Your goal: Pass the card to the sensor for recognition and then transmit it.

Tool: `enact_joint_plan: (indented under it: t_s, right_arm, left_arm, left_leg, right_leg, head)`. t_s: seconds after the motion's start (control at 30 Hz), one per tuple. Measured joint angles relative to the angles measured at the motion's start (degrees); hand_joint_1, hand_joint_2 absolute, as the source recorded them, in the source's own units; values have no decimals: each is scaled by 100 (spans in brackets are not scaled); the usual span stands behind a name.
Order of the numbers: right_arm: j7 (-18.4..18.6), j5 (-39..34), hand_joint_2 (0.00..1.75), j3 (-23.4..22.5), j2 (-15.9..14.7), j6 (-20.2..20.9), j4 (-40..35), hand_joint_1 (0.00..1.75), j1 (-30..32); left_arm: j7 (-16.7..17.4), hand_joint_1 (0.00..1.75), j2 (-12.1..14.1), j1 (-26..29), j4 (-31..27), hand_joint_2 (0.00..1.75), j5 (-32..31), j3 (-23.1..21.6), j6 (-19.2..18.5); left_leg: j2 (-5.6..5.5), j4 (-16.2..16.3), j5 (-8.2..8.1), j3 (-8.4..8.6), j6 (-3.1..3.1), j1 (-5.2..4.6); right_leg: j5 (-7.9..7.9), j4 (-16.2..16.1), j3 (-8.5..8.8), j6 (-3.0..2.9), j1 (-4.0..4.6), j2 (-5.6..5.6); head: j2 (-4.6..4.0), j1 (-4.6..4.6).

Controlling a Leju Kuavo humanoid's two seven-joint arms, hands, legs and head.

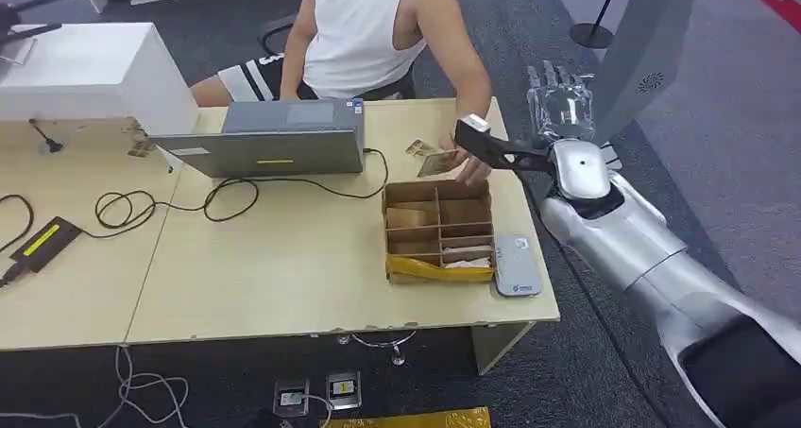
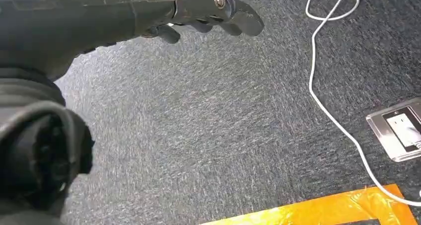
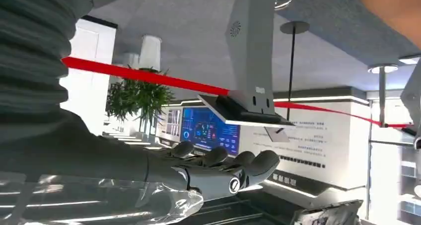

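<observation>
- The robot's right hand (image 1: 564, 95) is up off the far right corner of the desk (image 1: 283, 258), fingers stretched out flat and apart, nothing in them.
- From the wrist camera that right hand (image 3: 218, 173) shows the same thing: fingers side by side, extended, empty.
- Just to the inner side of the hand, a person in a white top (image 1: 364, 26) sits at the far edge of the desk, and the person's hand (image 1: 469, 168) is holding a card (image 1: 437, 163) over the desk top.
- That card sits a little nearer the robot than its hand, close to the back edge of the divided cardboard box (image 1: 438, 228); a second card (image 1: 420, 148) lies flat just beside it.
- Nearer still, touching the box's right side, there's the small white card reader (image 1: 516, 265) at the desk's edge.
- Well away from the hand, towards the middle of the desk, a grey laptop (image 1: 274, 140) with a black cable (image 1: 227, 196) looping from it.
- The left hand (image 2: 208, 11) hangs low over dark carpet (image 2: 208, 135), fingers extended, holding nothing; a white cord (image 2: 322, 96) and a floor socket (image 2: 399, 128) lie beyond it.
</observation>
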Motion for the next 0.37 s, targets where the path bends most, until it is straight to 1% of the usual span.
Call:
enact_joint_plan:
  t_s: [0.23, 0.37]
  right_arm:
    - [-52, 46, 175, 0, 20, -221, 65, 0, 3]
    - [-55, 114, 175, -2, 22, -529, 70, 0, 19]
  left_arm:
    - [0, 0, 11, 2, 0, 0, 107, -33, 13]
    - [0, 0, 11, 2, 0, 0, 190, -39, 42]
  left_leg:
    - [0, 0, 0, 0, 0, 0]
    - [0, 0, 0, 2, 0, 0]
  right_leg:
    - [0, 0, 0, 0, 0, 0]
    - [0, 0, 0, 0, 0, 1]
  head:
    - [0, 0]
    - [0, -2]
